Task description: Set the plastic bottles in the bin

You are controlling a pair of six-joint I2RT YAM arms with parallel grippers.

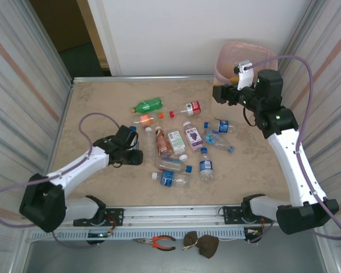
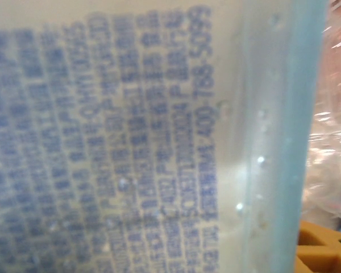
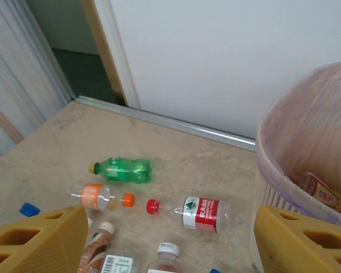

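Note:
Several plastic bottles lie scattered mid-table: a green one (image 1: pixel 148 105) (image 3: pixel 125 169), a red-labelled one (image 1: pixel 191 108) (image 3: pixel 200 213), an orange-labelled one (image 1: pixel 145 119) (image 3: pixel 96 196), and clear ones with blue caps (image 1: pixel 206 166). At the left edge of the cluster, my left gripper (image 1: pixel 131 152) is down and shut on a clear bottle. That bottle's blue-printed label (image 2: pixel 113 148) sits right against the left wrist camera, with one yellow finger (image 2: pixel 324 250) at its edge. My right gripper (image 1: pixel 220 94) (image 3: pixel 170 244) hovers open and empty beside the pink bin (image 1: pixel 230 57) (image 3: pixel 307 131). The bin holds a bottle (image 3: pixel 324 194).
Raised rails edge the table, and ribbed panels stand on both sides. A doorway opens at the back left. Pliers (image 1: pixel 159 243) and a brown object (image 1: pixel 202 244) lie in front of the arm bases. A small blue cap (image 3: pixel 28 209) on the left is on the bottle my left gripper holds.

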